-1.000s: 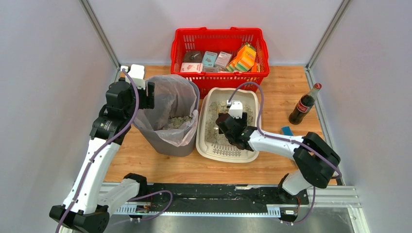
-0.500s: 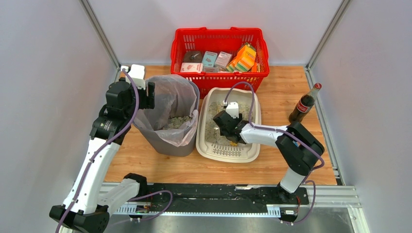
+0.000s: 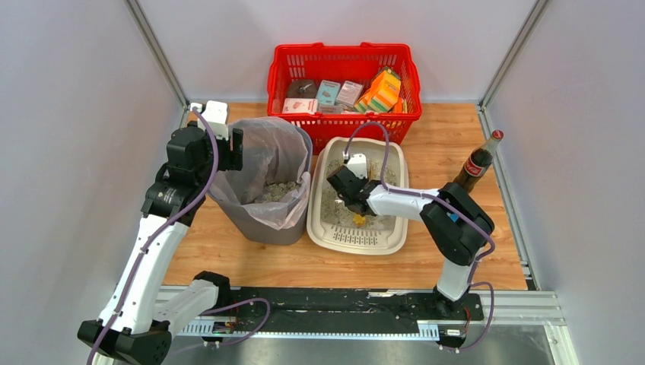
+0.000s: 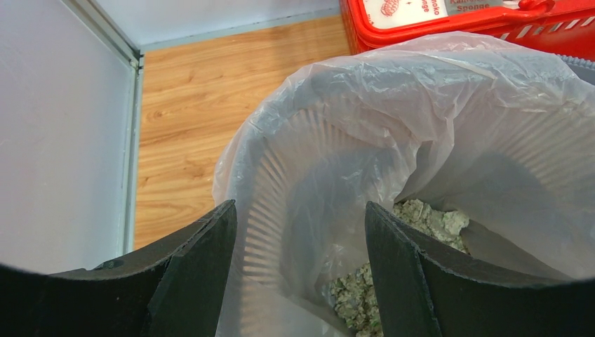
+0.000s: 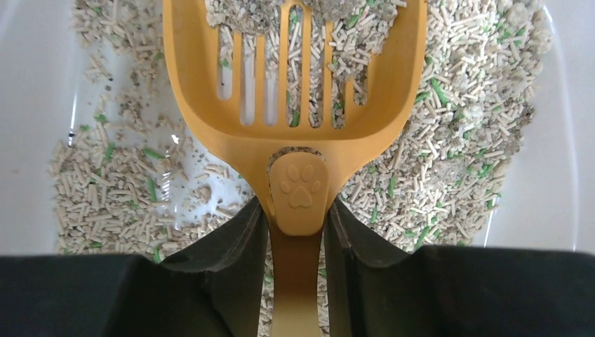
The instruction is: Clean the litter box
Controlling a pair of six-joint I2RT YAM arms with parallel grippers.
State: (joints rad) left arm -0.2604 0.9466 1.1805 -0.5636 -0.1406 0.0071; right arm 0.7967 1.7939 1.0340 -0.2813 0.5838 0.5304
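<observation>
Scoop [image 5: 298,186] tip cut off; handle end seemingly beneath right gripper [image 5: 295,232].

You see the litter box [image 3: 357,242] in cream-white, its pellets [image 5: 456,126] pale beige flecked with green. The scoop [image 5: 298,151] is yellow-orange, cut with parallel slots, and has a raised paw print on its handle. The basket [image 3: 278,84] is bright red mesh. The bin [image 3: 258,228] is grey, and its bag [image 4: 435,91] is clear and milky over fine ribbed lines. The bottle [image 3: 475,166] is dark brown with a red cap and label. The table [image 3: 445,137] shows warm wood grain.
</observation>
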